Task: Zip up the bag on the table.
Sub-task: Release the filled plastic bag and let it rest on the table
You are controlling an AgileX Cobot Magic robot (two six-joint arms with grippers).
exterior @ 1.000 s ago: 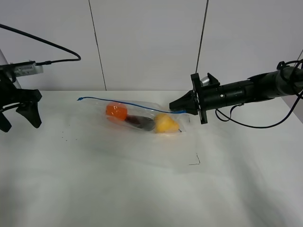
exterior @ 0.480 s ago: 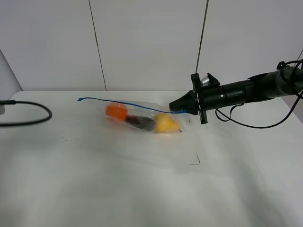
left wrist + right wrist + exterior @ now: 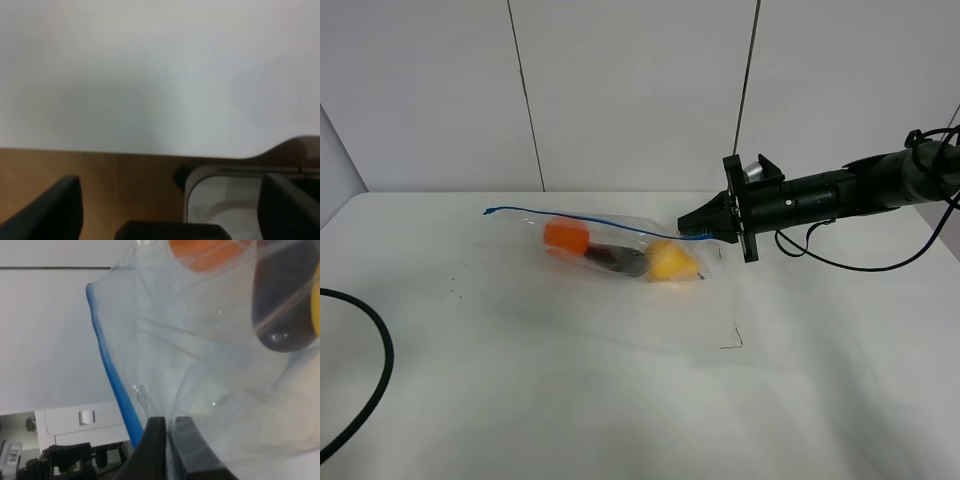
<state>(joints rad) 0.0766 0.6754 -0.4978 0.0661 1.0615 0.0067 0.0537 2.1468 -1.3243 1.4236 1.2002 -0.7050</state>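
Note:
The clear bag (image 3: 610,245) lies on the white table (image 3: 620,400), with its blue zip strip (image 3: 580,219) along the far edge. Orange (image 3: 566,234), dark purple (image 3: 616,258) and yellow fruit (image 3: 670,262) show through it. My right gripper (image 3: 694,229) is shut on the bag's right end at the zip strip. In the right wrist view the gripper (image 3: 170,440) pinches the plastic beside the blue strip (image 3: 112,380). My left gripper (image 3: 170,210) is out of the exterior view. Its fingers (image 3: 50,210) stand wide apart and hold nothing, far from the bag.
A black cable (image 3: 380,370) loops over the table's front left corner. A thin black corner mark (image 3: 732,340) lies in front of the bag. The left wrist view shows the table's edge, wooden floor (image 3: 100,180) and a white rounded object (image 3: 225,195).
The left arm has drawn back out of the exterior view to the left. Only its cable remains, now lower at the left. The bag and right gripper have not moved.

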